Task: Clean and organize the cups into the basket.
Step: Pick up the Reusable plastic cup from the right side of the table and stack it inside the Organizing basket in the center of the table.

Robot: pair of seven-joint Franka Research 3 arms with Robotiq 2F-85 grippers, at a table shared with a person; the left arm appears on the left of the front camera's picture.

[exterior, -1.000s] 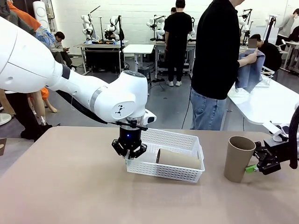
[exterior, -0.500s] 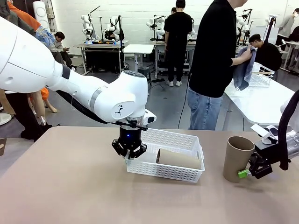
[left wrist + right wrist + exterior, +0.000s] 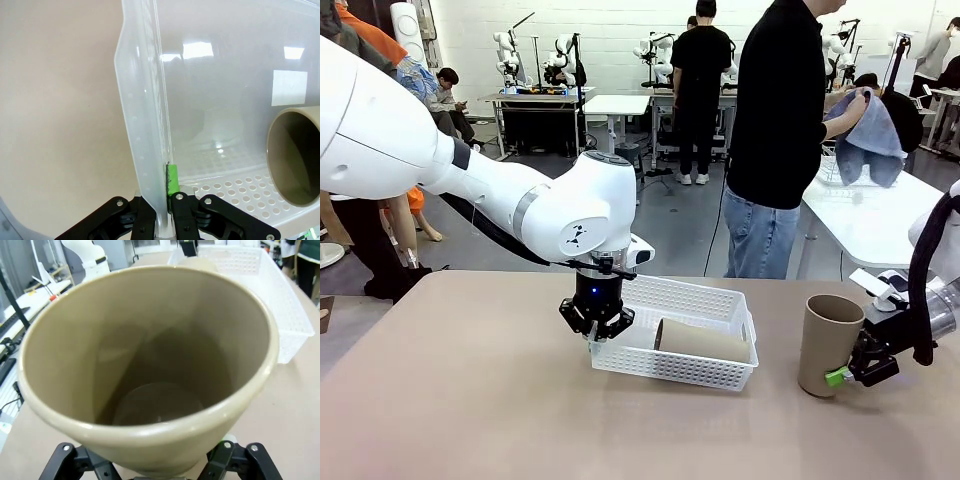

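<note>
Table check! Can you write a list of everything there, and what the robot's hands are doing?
Surface: tan table.
Job's things: white basket with a lying cup inside; upright cup stands to its right, outside it.
Clutter: nothing seen.
Grippers: left gripper shut on the basket's left end; right gripper shut on the upright cup, low down.
Cables: black cable on the right arm.
Surroundings: person at the far side holding a blue cloth.
</note>
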